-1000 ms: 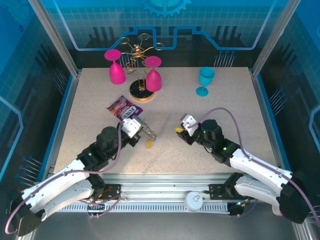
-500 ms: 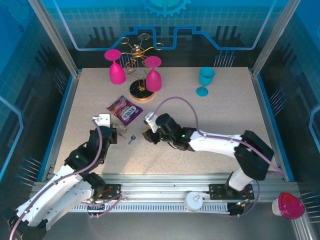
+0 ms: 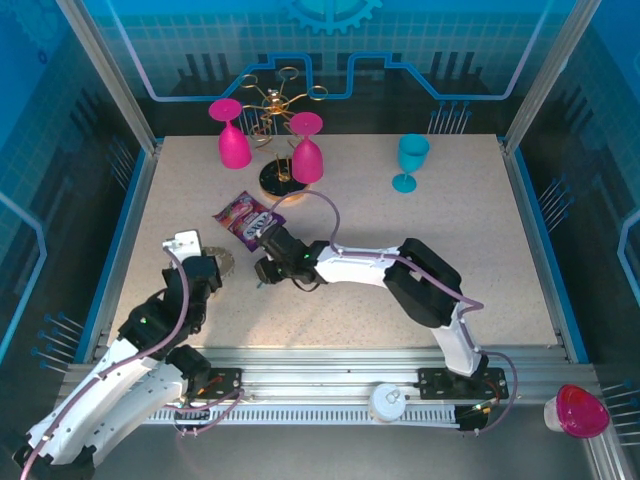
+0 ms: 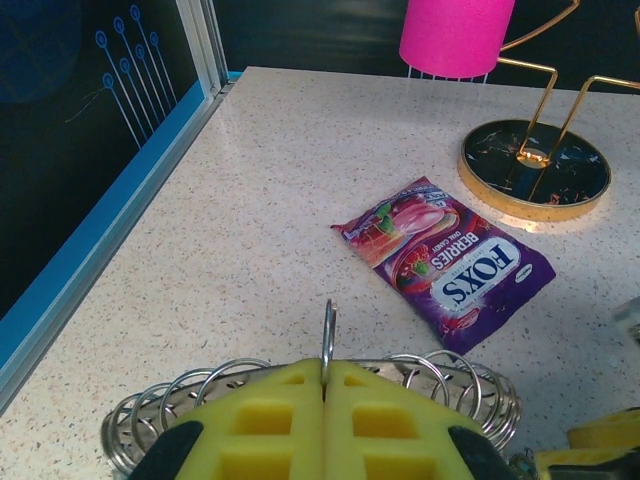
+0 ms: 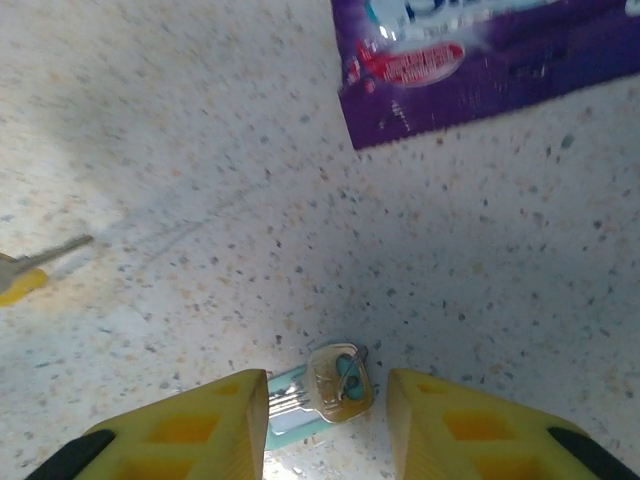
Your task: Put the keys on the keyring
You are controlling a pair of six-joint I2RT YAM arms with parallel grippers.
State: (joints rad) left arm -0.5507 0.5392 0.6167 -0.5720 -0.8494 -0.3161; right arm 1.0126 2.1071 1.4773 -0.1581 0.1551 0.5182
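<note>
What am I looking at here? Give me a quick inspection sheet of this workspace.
Surface: speckled beige table.
Job's things: keyring in the left tool; teal key lying flat; yellow key on the keyring.
Clutter: candy packet, gold stand, two pink glasses, teal glass.
Grippers: left tool shut on a keyring loop; right tool open, straddling the teal key.
Cables: purple cable on each arm.
Surroundings: blue walls.
</note>
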